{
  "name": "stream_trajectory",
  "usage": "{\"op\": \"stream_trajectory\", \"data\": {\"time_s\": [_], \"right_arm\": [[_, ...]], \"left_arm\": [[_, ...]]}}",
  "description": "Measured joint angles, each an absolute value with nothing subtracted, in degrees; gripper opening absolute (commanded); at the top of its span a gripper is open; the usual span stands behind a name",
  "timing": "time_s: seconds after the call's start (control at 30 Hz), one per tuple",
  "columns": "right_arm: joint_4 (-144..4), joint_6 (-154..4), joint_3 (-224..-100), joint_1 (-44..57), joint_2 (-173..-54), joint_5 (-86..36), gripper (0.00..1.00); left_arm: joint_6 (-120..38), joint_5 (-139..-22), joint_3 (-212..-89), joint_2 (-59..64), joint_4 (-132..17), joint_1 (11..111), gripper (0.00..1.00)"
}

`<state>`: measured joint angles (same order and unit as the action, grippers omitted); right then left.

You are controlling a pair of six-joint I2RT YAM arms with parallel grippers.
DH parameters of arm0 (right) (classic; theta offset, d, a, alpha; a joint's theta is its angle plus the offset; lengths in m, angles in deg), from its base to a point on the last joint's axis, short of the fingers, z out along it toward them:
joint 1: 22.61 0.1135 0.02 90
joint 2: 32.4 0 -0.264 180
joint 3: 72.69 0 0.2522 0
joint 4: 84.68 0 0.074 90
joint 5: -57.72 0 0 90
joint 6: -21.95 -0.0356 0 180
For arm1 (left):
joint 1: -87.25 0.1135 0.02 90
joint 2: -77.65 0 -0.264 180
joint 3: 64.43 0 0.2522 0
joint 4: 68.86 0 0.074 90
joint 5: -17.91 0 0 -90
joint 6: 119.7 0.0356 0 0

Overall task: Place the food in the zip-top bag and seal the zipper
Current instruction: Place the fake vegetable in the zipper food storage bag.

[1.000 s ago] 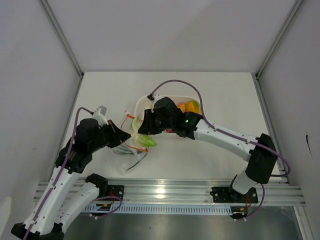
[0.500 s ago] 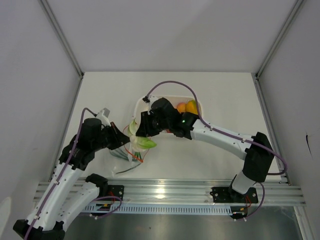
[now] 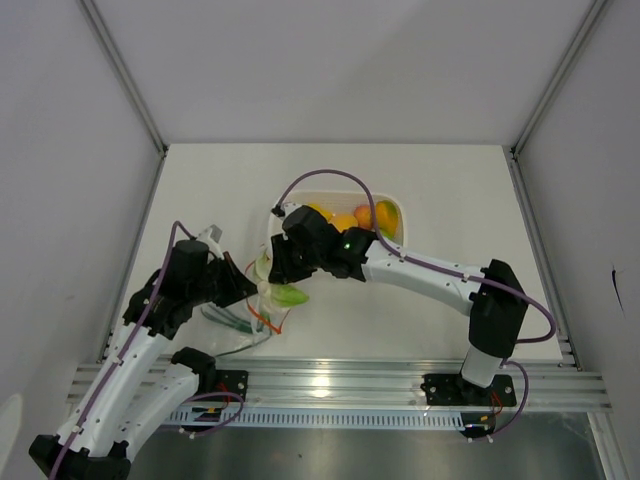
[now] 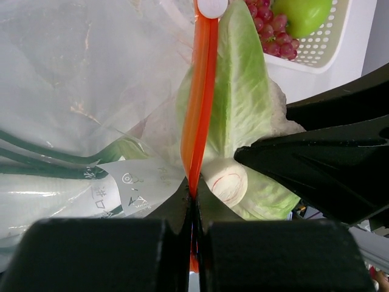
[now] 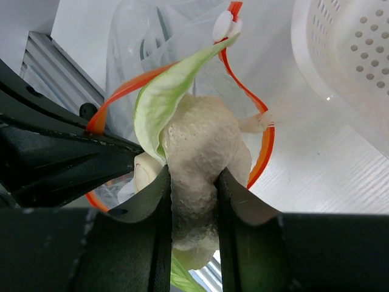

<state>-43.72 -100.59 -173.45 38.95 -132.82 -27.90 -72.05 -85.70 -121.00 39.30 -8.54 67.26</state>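
My right gripper (image 5: 194,201) is shut on the white cauliflower (image 5: 200,152) with green leaves and holds it over the open mouth of the clear zip-top bag (image 5: 146,42). In the top view the cauliflower (image 3: 283,294) sits just in front of the basket's left end. My left gripper (image 4: 196,210) is shut on the red-orange zipper (image 4: 200,91) at the bag's mouth edge and holds it up. The zipper (image 5: 258,152) loops open around the cauliflower. Green onions (image 4: 48,161) lie inside the bag. Dark red grapes (image 4: 270,30) and a green apple (image 4: 304,12) lie in the basket.
The white perforated basket (image 3: 300,203) stands behind the right gripper (image 3: 277,272) and holds oranges (image 3: 345,221) and a lemon (image 3: 386,214). An aluminium rail (image 3: 330,385) runs along the table's near edge. White walls close in the sides and back.
My right gripper has lowered the cauliflower a little and moved it slightly nearer, still at the bag's mouth. My left gripper has drawn the bag's edge slightly nearer.
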Motion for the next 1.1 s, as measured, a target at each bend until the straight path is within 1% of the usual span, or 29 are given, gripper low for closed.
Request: {"op": "stream_trajectory", "data": {"time_s": [0.17,0.3,0.4,0.53,0.63,0.83,0.93,1.03,1.1], "right_arm": [[-45.97,-100.65,-169.60,39.67,-132.32,-27.70,0.01],[-46.86,-100.85,-166.22,41.99,-132.80,-27.07,0.01],[-48.17,-100.70,-165.89,42.82,-132.80,-25.80,0.01],[-49.60,-100.61,-165.89,42.27,-132.84,-23.63,0.04],[-49.99,-101.39,-165.89,41.42,-132.84,-23.31,0.09],[-53.55,-104.10,-165.41,39.76,-132.71,-29.71,0.11],[-58.14,-107.38,-161.74,38.20,-131.05,-33.16,0.11],[-60.31,-110.77,-158.48,36.94,-129.28,-36.16,0.19],[-60.55,-111.80,-158.57,36.61,-129.37,-36.92,0.29]], "left_arm": [[-71.81,-86.72,-121.48,39.28,-8.41,67.13,0.00],[-71.63,-88.04,-125.41,39.17,-10.64,66.30,0.00],[-71.65,-89.17,-126.37,39.12,-11.09,66.22,0.01],[-71.70,-90.70,-126.29,38.47,-12.95,66.26,0.01],[-71.68,-90.79,-126.09,37.66,-14.11,66.26,0.01],[-71.92,-93.52,-125.81,38.58,-14.66,65.82,0.00],[-72.35,-94.66,-124.69,39.56,-16.12,65.82,0.01],[-73.03,-95.40,-123.45,39.85,-16.71,65.82,0.01],[-73.29,-96.04,-122.88,39.80,-17.24,65.82,0.01]]}}
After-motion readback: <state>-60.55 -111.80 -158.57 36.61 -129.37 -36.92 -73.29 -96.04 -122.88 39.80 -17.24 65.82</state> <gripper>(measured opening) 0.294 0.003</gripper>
